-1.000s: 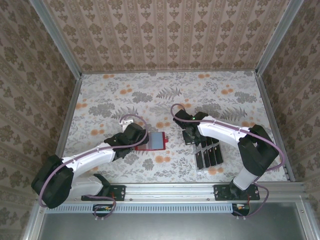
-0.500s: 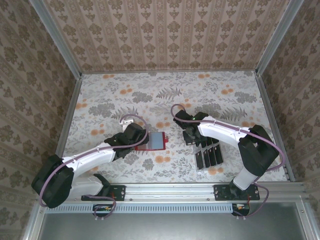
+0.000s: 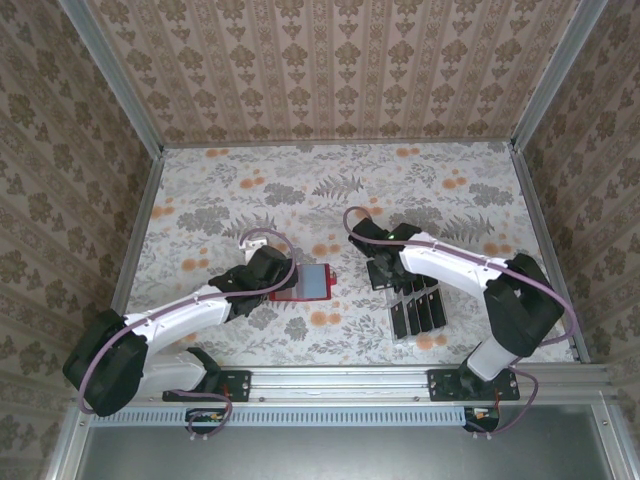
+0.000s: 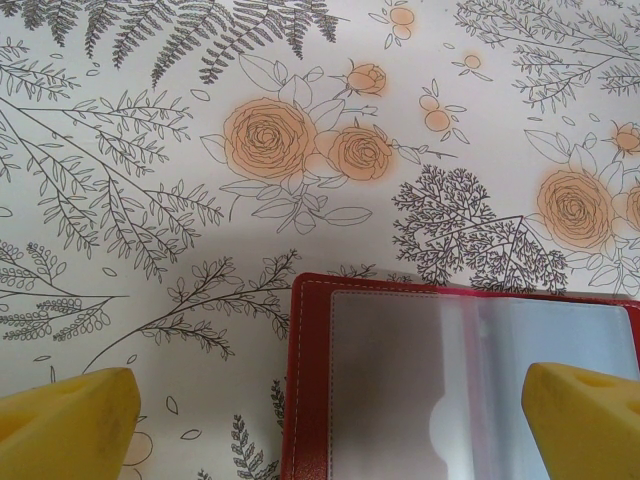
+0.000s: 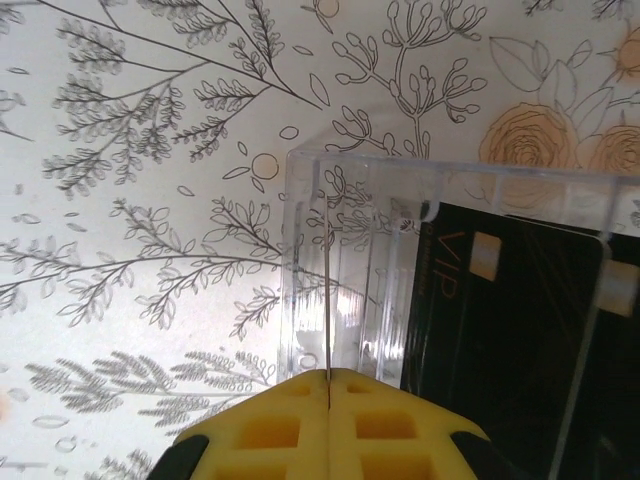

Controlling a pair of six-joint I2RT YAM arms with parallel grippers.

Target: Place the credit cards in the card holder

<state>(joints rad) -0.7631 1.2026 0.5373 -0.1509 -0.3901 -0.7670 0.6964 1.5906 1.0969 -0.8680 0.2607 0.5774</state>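
Observation:
The red card holder (image 3: 312, 282) lies open on the table, its clear sleeve (image 4: 470, 380) facing up. My left gripper (image 3: 284, 276) hovers over its left part, open, with the yellow fingertips (image 4: 70, 425) wide apart on either side of the sleeve and nothing between them. My right gripper (image 3: 378, 270) stands at the far end of the clear slotted tray (image 3: 398, 335). There it is shut on one credit card (image 5: 327, 280), seen edge-on as a thin dark line rising from the pads. Other black credit cards (image 3: 418, 308) stand in the tray; one reads VIP (image 5: 510, 330).
The tray's clear walls (image 5: 350, 200) surround the held card. The floral table cover (image 3: 330, 190) spreads out beyond both arms. Patterned walls and metal rails (image 3: 135, 260) enclose the table on three sides.
The right arm has shifted slightly at the tray. The left arm and the card holder have not moved.

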